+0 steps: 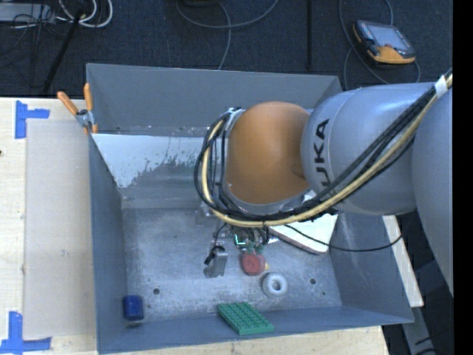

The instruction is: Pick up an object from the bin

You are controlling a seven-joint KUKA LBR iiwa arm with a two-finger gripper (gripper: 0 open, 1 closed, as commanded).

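My gripper (pixel 235 260) hangs low over the middle of the bin floor, just under the orange cover, and stands open. Its left fingertip (pixel 215 262) is close to the floor. A small red round thing (pixel 253 264) lies at the right fingertip, and I cannot tell whether they touch. A white ring (pixel 275 284) lies a little in front and to the right of it. A flat white thing (pixel 304 237) lies to the right, partly hidden under the arm.
A green flat gridded plate (pixel 244 318) leans against the front wall. A small blue block (pixel 133 307) sits in the front left corner. The arm and its cables cover the back right of the bin.
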